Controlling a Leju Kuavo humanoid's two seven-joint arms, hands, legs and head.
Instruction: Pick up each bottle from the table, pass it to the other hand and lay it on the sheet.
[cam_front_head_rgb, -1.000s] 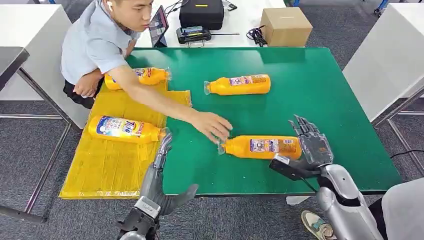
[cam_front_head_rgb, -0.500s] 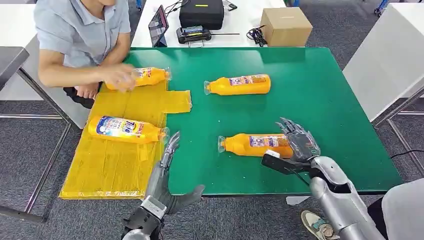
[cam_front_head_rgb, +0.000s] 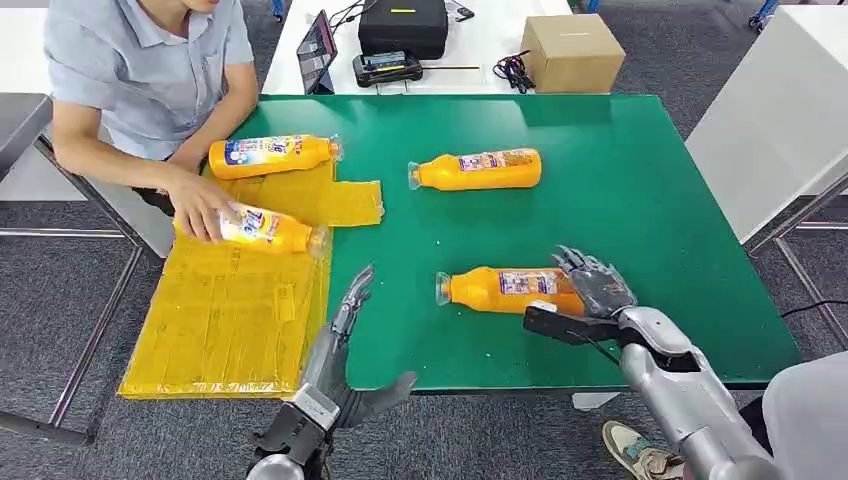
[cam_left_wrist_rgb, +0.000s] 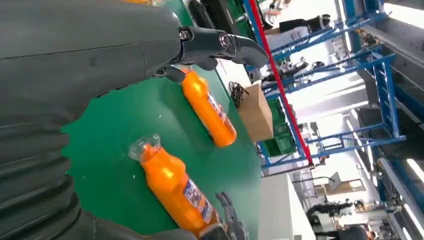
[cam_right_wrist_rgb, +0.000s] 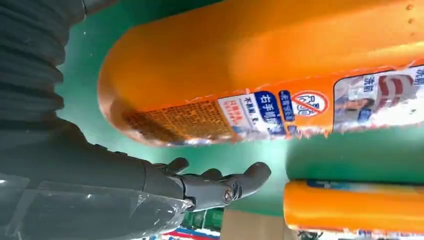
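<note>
— Where the green surface (cam_front_head_rgb: 640, 180) meets its near edge, we record the right hand (cam_front_head_rgb: 597, 290) at the base of the nearest bottle (cam_front_head_rgb: 505, 289), fingers spread beside it, nothing grasped.

— Left hand (cam_front_head_rgb: 340, 340)?

— Released, fingers extended, holding nothing. We note a person's hand (cam_front_head_rgb: 203, 208) on a bottle on the yellow sheet (cam_front_head_rgb: 230, 310).
</note>
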